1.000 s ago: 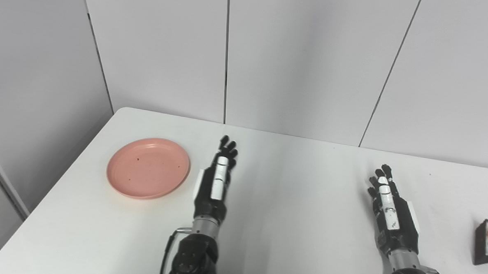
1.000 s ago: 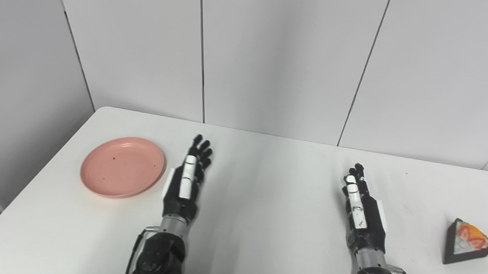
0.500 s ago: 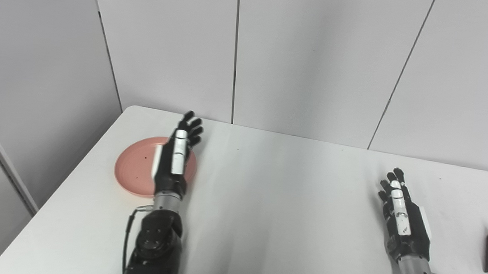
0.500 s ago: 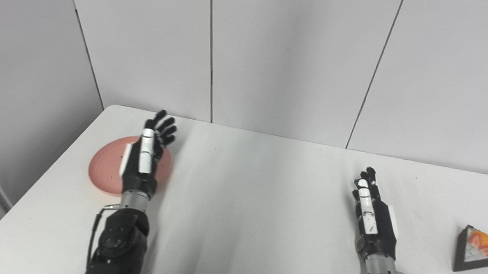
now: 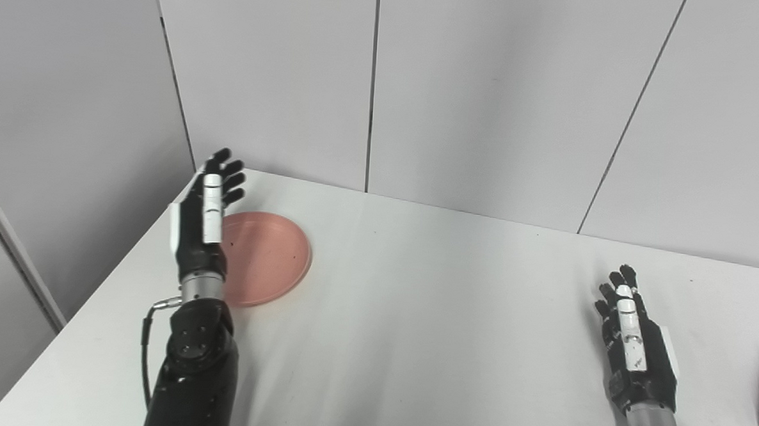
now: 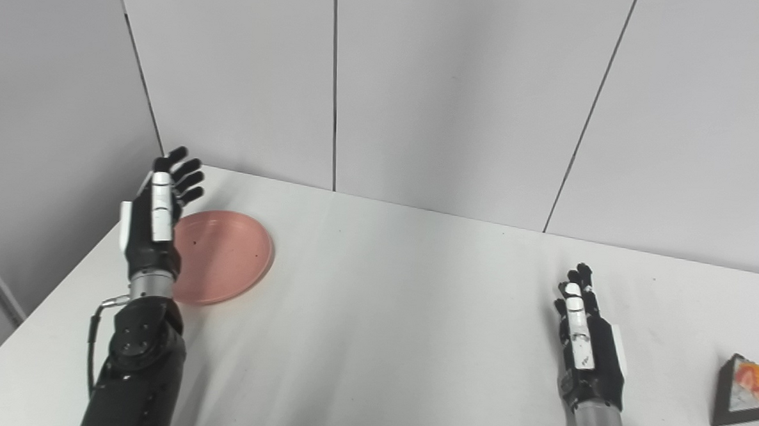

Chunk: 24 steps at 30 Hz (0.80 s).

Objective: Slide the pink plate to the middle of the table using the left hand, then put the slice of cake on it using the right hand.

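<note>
Pink round plate (image 6: 220, 256) lies flat near the far left corner of the white table (image 6: 413, 317), and I see my left hand (image 6: 156, 222) raised over its left edge, fingers spread and holding nothing. My right hand (image 6: 584, 340) is low over the right part of the table, fingers straight and slightly apart, also empty. Further right, the dark triangular slice of cake (image 6: 746, 389) with orange topping sits near the table's edge, well apart from the plate.
</note>
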{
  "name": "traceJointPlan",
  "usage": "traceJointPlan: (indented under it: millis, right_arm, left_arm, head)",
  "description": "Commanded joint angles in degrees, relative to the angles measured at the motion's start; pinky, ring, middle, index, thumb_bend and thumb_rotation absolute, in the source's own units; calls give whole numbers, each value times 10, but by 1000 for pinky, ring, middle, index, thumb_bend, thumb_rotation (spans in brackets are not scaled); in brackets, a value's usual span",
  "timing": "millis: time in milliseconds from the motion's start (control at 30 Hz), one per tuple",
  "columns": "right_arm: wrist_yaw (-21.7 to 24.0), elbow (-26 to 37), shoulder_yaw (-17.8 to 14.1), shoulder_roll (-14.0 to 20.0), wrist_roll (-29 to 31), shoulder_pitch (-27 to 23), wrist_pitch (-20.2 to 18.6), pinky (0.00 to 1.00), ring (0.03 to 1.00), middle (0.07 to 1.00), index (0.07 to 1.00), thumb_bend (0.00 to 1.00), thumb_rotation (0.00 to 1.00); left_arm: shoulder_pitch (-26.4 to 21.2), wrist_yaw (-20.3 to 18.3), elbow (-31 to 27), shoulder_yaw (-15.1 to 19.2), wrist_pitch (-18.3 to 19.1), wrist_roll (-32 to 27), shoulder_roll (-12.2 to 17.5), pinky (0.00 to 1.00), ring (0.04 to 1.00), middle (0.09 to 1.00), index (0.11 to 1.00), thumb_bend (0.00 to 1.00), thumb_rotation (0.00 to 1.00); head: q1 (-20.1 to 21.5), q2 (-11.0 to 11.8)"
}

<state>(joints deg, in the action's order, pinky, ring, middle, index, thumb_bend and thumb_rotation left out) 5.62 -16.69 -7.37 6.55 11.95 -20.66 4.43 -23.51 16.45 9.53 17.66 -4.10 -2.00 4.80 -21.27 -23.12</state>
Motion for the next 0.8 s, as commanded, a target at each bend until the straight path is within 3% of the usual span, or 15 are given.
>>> traceJointPlan:
  millis: [0,233,333,567,767]
  right_arm:
    - [0,15,1,3,-3,-3,1,1000,987,991,1000,467,829]
    - [-2,12,2,2,-5,-5,1,1000,987,988,1000,479,801]
    - [2,4,5,4,-10,-7,9,1000,985,991,1000,437,842]
    - [5,0,5,5,-12,-8,11,1000,987,993,1000,452,830]
    - [9,3,4,4,-6,-8,8,1000,991,998,1000,484,821]
  left_arm:
    - [-25,5,-4,4,-28,2,16,778,787,780,772,722,988]
    - [-26,8,31,32,-34,-28,34,793,796,791,786,720,954]
    - [-27,12,50,43,-34,-40,40,807,797,788,783,736,939]
    - [-35,30,99,54,-58,-36,52,779,779,770,756,718,944]
    - [-39,37,124,56,-57,-43,58,769,779,766,748,716,950]
  head:
    - [-1,-1]
    - [-3,3]
    - [3,8]
    - [1,6]
    - [-4,8]
